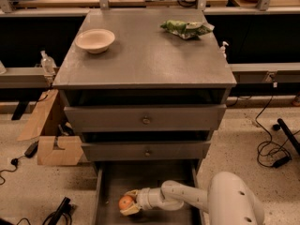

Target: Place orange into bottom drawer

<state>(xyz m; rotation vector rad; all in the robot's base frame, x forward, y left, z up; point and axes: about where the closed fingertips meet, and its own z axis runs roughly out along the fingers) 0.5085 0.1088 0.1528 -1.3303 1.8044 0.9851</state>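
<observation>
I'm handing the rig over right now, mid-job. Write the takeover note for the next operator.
Gripper: low inside the open bottom drawer, toward its left side in the camera view, opening around the orange.
Orange: within the drawer, between the fingers; whether it touches the floor cannot be told.
Done: drawer is out, orange brought into it.
Left: finish releasing the orange, withdraw the arm.
Bowl and green bag sit on the cabinet top.
</observation>
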